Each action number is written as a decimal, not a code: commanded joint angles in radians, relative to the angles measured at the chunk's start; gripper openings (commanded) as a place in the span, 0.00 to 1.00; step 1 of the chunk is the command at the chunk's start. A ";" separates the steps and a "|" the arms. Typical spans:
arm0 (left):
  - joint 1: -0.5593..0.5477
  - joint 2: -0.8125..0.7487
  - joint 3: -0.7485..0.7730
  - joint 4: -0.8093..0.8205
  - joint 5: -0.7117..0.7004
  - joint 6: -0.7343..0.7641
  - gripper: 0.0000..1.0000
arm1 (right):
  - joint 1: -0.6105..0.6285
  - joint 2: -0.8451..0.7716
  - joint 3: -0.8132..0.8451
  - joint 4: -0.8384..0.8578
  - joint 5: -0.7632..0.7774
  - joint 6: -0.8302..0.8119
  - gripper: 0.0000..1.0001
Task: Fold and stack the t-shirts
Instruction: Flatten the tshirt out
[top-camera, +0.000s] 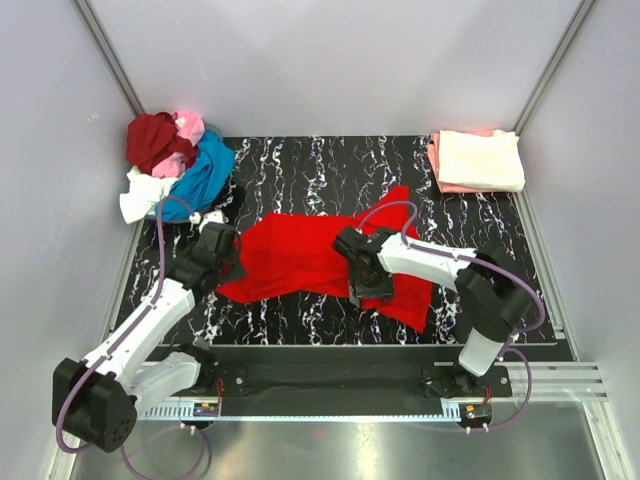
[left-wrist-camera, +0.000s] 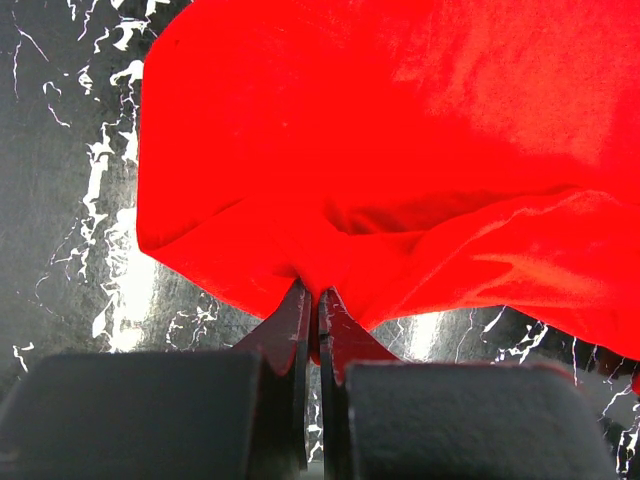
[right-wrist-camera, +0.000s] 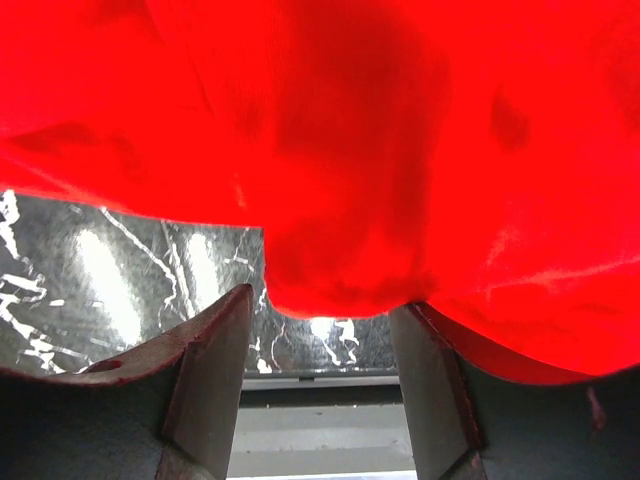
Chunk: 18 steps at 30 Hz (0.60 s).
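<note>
Black marbled table fills the floor of this white-walled cell. At its far left corner sits a loose heap of t-shirts: dark red, pink, blue and white. Nearer me, the left fingers are pressed almost together, pinching the left hem of the bright red shirt. That shirt lies spread in the middle of the table, its long axis running left to right between the two arms. Further right, the right fingers stand wide apart at the shirt's near edge, and a fold of red cloth sags down between them without being clamped. I'd say the next pull depends on them closing there, since the cloth lies straight ahead. At the far right corner a folded cream shirt rests on a salmon one
</note>
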 joint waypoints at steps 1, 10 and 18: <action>0.004 -0.010 -0.007 0.056 -0.005 0.015 0.00 | 0.001 0.026 0.043 0.026 0.039 0.003 0.63; 0.004 -0.002 -0.010 0.064 -0.005 0.016 0.00 | 0.001 0.052 0.059 0.013 0.085 -0.009 0.19; 0.004 -0.040 0.046 -0.002 -0.008 0.016 0.00 | 0.001 -0.067 0.099 -0.127 0.157 -0.015 0.00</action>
